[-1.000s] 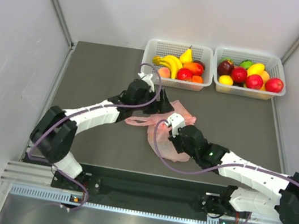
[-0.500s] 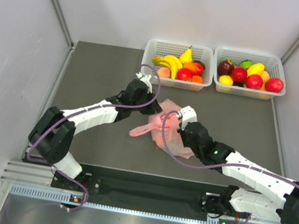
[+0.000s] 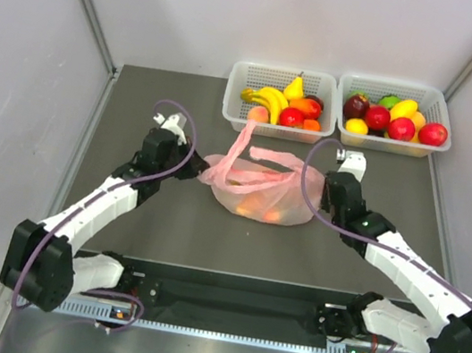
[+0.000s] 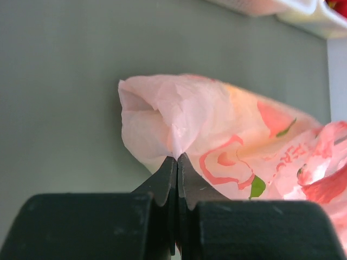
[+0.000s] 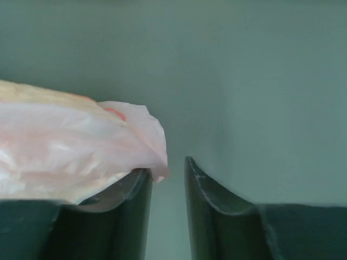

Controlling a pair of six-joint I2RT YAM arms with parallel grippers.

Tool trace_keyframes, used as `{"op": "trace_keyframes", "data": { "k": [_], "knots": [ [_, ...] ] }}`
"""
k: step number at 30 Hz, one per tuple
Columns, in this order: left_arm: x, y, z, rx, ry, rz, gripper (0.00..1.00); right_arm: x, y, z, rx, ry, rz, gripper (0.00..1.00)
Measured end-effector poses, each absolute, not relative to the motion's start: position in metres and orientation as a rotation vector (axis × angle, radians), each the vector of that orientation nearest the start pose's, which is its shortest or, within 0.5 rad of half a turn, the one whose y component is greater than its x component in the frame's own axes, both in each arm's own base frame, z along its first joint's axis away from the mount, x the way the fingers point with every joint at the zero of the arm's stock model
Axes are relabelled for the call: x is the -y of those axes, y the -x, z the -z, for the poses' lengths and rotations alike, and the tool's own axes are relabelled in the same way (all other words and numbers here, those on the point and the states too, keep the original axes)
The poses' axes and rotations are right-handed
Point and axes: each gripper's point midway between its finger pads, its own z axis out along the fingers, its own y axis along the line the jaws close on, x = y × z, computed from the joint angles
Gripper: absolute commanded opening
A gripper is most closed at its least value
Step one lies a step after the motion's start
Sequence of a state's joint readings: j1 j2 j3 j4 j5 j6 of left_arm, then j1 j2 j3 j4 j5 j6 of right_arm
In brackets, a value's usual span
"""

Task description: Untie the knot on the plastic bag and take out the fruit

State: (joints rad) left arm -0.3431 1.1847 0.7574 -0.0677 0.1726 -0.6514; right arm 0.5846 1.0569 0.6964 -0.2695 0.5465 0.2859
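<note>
Plastic bag [image 4: 179, 124] film is clamped in the jaws of the left gripper [image 4: 177, 162], which are pressed together on a fold at the bag's left end. The right gripper [image 5: 168, 181] has its jaws a little apart. The bag's other end drapes over the outer side of one jaw, its tip reaching into the mouth of the gap, and the rest of the gap shows worktop [image 3: 155, 118]. Between the two arms we see the bag lying drawn out sideways on that dark surface, with fruit [image 3: 258, 206] glowing orange through the pink film. One handle loop [image 3: 240, 141] reaches toward the left of two white baskets [image 3: 234, 81] at the far edge, each heaped with red, yellow and orange produce [image 3: 377, 117].
</note>
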Motion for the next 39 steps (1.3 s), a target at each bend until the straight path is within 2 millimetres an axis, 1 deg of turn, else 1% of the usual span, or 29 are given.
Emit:
{"op": "trace_keyframes", "data": {
  "k": [1, 2, 4, 7, 11, 14, 16, 17, 20, 22, 25, 27, 29, 32, 35, 36, 38, 39],
  "knots": [
    [0.174, -0.320, -0.162, -2.152, 0.220, 0.780, 0.00, -0.099, -0.298, -0.147, -2.101, 0.005, 0.077, 0.64],
    [0.173, -0.314, -0.158, -2.160, 0.220, 0.788, 0.00, -0.101, -0.298, -0.150, -2.099, 0.012, 0.067, 0.71],
    [0.172, -0.302, -0.151, -2.170, 0.219, 0.803, 0.00, -0.109, -0.297, -0.156, -2.096, 0.051, 0.013, 0.81],
    [0.172, -0.287, -0.149, -2.171, 0.225, 0.843, 0.00, -0.123, -0.287, -0.172, -2.066, 0.117, -0.110, 0.90],
    [0.173, -0.271, -0.165, -2.115, 0.227, 0.919, 0.00, -0.143, -0.269, -0.215, -1.974, 0.215, -0.278, 0.93],
    [0.173, -0.261, -0.173, -2.073, 0.233, 0.961, 0.00, -0.167, -0.256, -0.253, -1.892, 0.323, -0.387, 0.95],
    [0.172, -0.257, -0.176, -2.057, 0.240, 0.977, 0.00, -0.188, -0.246, -0.270, -1.854, 0.414, -0.437, 0.96],
    [0.172, -0.256, -0.176, -2.054, 0.245, 0.983, 0.00, -0.198, -0.241, -0.273, -1.847, 0.457, -0.448, 0.97],
    [0.173, -0.254, -0.176, -2.057, 0.258, 0.996, 0.00, -0.221, -0.233, -0.271, -1.858, 0.545, -0.434, 0.99],
    [0.173, -0.254, -0.177, -2.058, 0.263, 1.003, 0.00, -0.230, -0.233, -0.259, -1.894, 0.578, -0.386, 1.00],
    [0.175, -0.253, -0.177, -2.060, 0.265, 1.019, 0.00, -0.232, -0.236, -0.236, -1.956, 0.592, -0.288, 0.99],
    [0.175, -0.252, -0.178, -2.059, 0.266, 1.024, 0.00, -0.230, -0.241, -0.227, -1.982, 0.572, -0.238, 1.00],
    [0.175, -0.250, -0.181, -2.052, 0.268, 1.032, 0.00, -0.227, -0.247, -0.220, -2.013, 0.540, -0.182, 0.98],
    [0.175, -0.249, -0.186, -2.035, 0.267, 1.041, 0.00, -0.228, -0.258, -0.216, -2.041, 0.481, -0.117, 0.90],
    [0.174, -0.245, -0.187, -2.025, 0.267, 1.050, 0.00, -0.224, -0.266, -0.207, -2.070, 0.429, -0.062, 0.80],
    [0.174, -0.244, -0.185, -2.025, 0.268, 1.053, 0.00, -0.222, -0.267, -0.202, -2.086, 0.418, -0.052, 0.73],
    [0.174, -0.241, -0.182, -2.029, 0.271, 1.059, 0.00, -0.216, -0.273, -0.196, -2.112, 0.380, -0.035, 0.61],
    [0.174, -0.240, -0.181, -2.031, 0.273, 1.062, 0.00, -0.211, -0.277, -0.194, -2.122, 0.350, -0.029, 0.50]
  ]
}}
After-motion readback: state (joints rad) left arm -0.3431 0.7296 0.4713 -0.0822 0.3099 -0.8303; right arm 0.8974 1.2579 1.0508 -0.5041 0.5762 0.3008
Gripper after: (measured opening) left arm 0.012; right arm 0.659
